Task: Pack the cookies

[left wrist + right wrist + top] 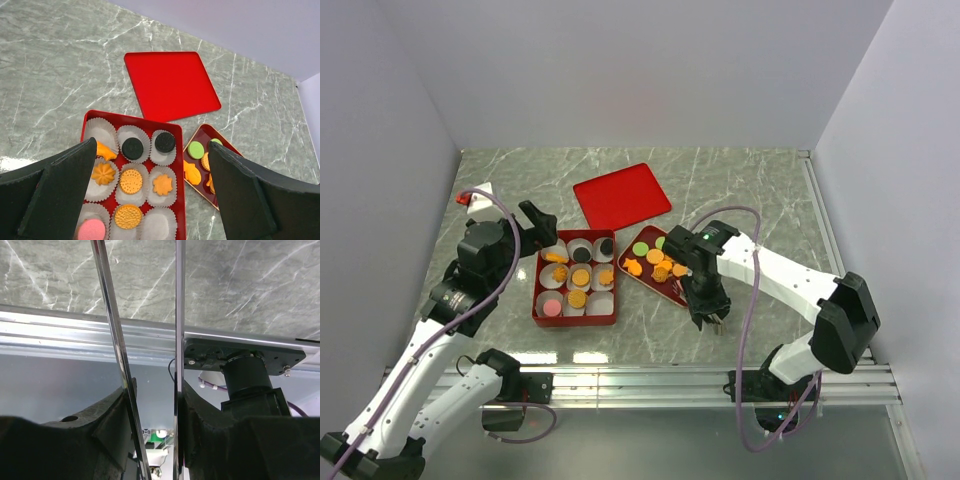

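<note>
Two grippers: left gripper (150, 147) spread wide, empty, near cookies (131, 181) in the red box's (131, 115) paper cups (101, 131); right gripper (710, 318) clamps metal tongs (113, 330); more cookies on the small red tray (195, 134).

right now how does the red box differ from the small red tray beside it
The red box is larger and lined with white paper cups; the small red tray holds cookies loose. The box sits square to the table edge; the tray is angled. Both are red.
</note>
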